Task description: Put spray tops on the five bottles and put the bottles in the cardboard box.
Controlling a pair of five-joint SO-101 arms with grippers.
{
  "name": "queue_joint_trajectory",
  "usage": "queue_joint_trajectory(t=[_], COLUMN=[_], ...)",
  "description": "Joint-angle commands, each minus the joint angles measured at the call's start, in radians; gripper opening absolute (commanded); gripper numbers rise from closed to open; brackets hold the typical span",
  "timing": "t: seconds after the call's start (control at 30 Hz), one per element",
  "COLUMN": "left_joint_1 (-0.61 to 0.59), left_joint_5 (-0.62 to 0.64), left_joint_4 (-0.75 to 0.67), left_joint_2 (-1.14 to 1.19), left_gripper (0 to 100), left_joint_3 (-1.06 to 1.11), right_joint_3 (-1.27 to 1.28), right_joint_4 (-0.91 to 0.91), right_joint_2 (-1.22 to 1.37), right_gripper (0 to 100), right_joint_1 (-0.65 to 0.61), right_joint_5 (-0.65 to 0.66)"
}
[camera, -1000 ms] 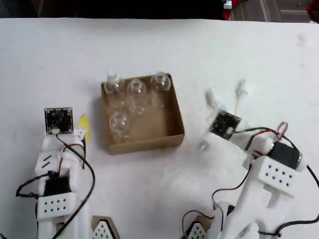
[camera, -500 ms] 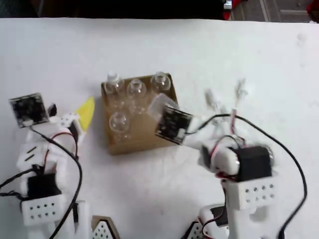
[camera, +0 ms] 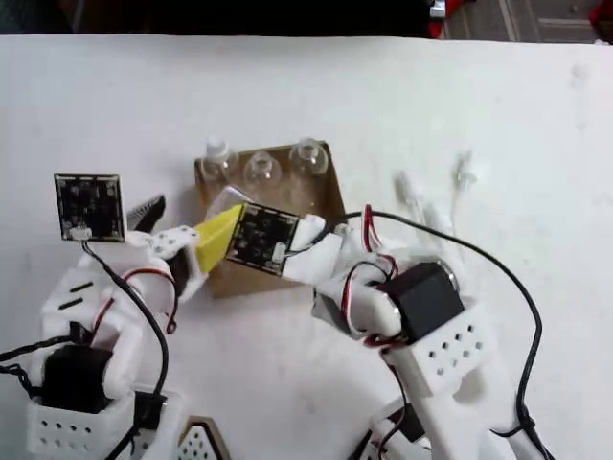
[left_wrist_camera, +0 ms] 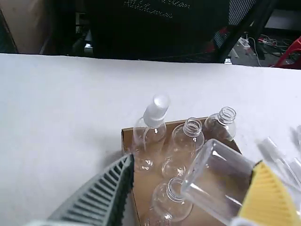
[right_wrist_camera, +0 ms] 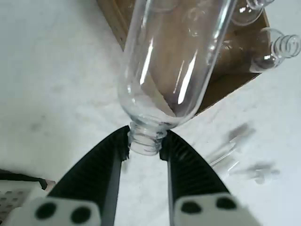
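My right gripper (right_wrist_camera: pixel 146 139) is shut on the neck of a clear bottle (right_wrist_camera: pixel 174 61) with no spray top, and holds it tilted over the cardboard box (camera: pixel 330 196). In the left wrist view that held bottle (left_wrist_camera: pixel 217 176) lies base-first beside the yellow finger (left_wrist_camera: pixel 268 200) of my open left gripper (left_wrist_camera: pixel 193 167), which hovers at the box's near left corner. Upright in the box stand a bottle with a spray top (left_wrist_camera: pixel 151 123) and three open-necked bottles (left_wrist_camera: pixel 187 137). In the high view the right wrist camera board (camera: pixel 262 238) hides the held bottle.
Loose spray tops (camera: pixel 414 195) lie on the white table to the right of the box, another (camera: pixel 465 170) a little farther back. The right arm's body (camera: pixel 421 316) and its wires cross the table in front of the box.
My right arm has swung left from the table beside the box, carrying the bottle over the box. My left arm shifted left, then came back to the box with its gripper open.
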Motion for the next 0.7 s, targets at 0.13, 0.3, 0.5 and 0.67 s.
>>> queue_joint_trajectory(t=[0.13,0.3,0.5,0.67], left_joint_1=[0.018,0.018,0.018,0.016], left_joint_5=[0.006,0.006,0.006,0.006], left_joint_4=[-0.061,-0.06,-0.06,-0.091], left_joint_2=[-0.013,-0.013,-0.013,-0.013], left_gripper=[36,36,36,36], left_joint_3=[0.048,0.055,0.052,0.055], right_joint_3=[-0.173,-0.215,-0.252,-0.259], right_joint_4=[0.073,0.074,0.074,0.074], right_joint_2=[-0.001,-0.001,-0.001,-0.001], right_gripper=[1.9,1.9,1.9,1.8], right_joint_1=[-0.036,-0.038,-0.035,0.027], right_joint_5=[-0.044,-0.069,-0.071,-0.063])
